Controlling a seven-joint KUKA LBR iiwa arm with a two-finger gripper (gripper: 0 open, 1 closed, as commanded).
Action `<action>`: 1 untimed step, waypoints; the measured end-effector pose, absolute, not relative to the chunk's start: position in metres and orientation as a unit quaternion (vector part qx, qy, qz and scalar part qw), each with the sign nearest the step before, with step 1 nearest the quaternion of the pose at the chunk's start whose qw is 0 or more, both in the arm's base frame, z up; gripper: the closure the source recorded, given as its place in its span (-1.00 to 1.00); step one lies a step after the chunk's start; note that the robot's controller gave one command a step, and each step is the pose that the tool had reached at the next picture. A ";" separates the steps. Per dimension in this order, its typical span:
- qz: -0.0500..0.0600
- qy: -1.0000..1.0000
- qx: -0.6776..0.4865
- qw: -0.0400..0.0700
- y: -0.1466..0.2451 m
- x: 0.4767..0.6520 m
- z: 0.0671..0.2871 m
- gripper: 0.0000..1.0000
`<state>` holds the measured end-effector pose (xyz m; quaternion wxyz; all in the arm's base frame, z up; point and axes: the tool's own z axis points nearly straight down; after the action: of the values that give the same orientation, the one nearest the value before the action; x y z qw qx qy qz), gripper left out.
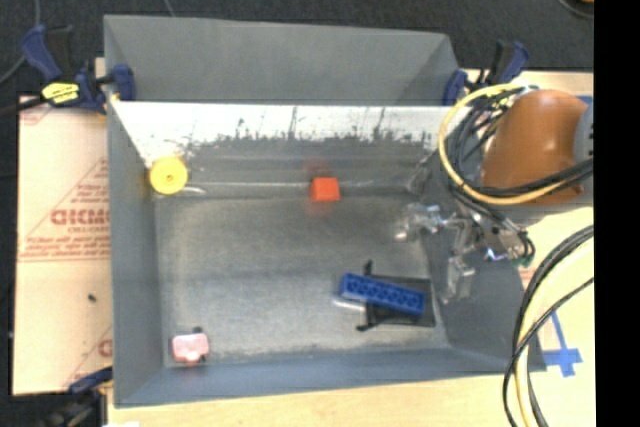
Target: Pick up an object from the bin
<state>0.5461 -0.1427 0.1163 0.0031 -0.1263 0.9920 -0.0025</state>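
Bin (280, 65): grey metal, open-topped, with sloping walls and a scuffed floor; a few small things lie well apart on it.
Arm: enters from the right of the camera view; its wrist carries an orange cover (530, 150) ringed by looped yellow and black cables (452, 150).
Claw (445, 255): low inside the bin at its right side, close to the right wall; whether it is spread or pressed together cannot be told from this angle.
Nearest thing: a blue studded brick (380, 294), long and narrow, lying flat on the floor in the front right part of the bin, just left of the claw and slightly nearer the front wall.
Beneath the brick: a black flat piece (397, 317), its edges showing past the brick's front side.
Back wall, middle: a small orange cube (324, 189).
Back left corner: a yellow disc (168, 176).
Front left corner: a small pink piece (190, 347).
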 end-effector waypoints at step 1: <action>-0.002 0.978 -0.209 0.001 -0.119 0.498 0.070 -1.00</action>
<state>0.4985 -0.1187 0.0695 0.0011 -0.2093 0.9778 -0.0018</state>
